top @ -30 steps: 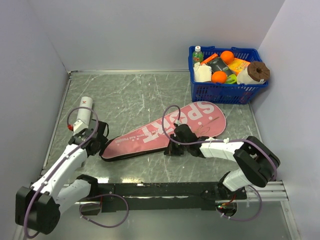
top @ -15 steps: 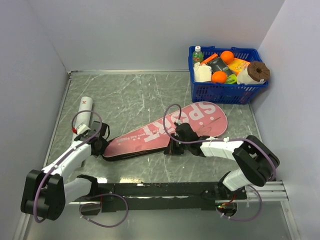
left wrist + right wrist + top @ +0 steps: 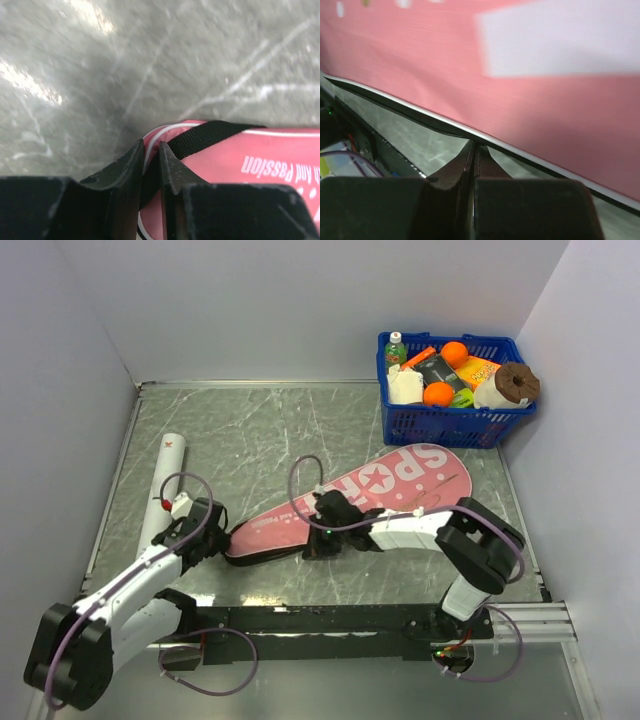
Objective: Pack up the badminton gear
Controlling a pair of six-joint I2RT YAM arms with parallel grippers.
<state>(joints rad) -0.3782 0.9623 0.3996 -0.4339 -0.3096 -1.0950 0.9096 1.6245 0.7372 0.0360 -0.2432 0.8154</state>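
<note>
The pink racket-shaped bag (image 3: pixel 370 495) lettered white lies slantwise on the table. My left gripper (image 3: pixel 213 531) is closing on the bag's narrow end, by the black strap (image 3: pixel 215 136), as the left wrist view (image 3: pixel 151 156) shows. My right gripper (image 3: pixel 316 541) is shut at the bag's near zip edge; in the right wrist view (image 3: pixel 475 150) its tips meet the dark edge under the pink cloth (image 3: pixel 520 90). The white tube (image 3: pixel 163 490) lies at the left, beside my left arm. No rackets and no shuttlecock are in view.
A blue plastic basket (image 3: pixel 455 426) of groceries stands at the back right corner. Grey walls close in the table on the left, back and right. The black rail of the arm bases (image 3: pixel 320 618) runs along the near edge.
My right gripper has slid left along the bag's near edge. The bag has shifted and its wide end slid right. My left gripper moved nearer and right, off the tube.
</note>
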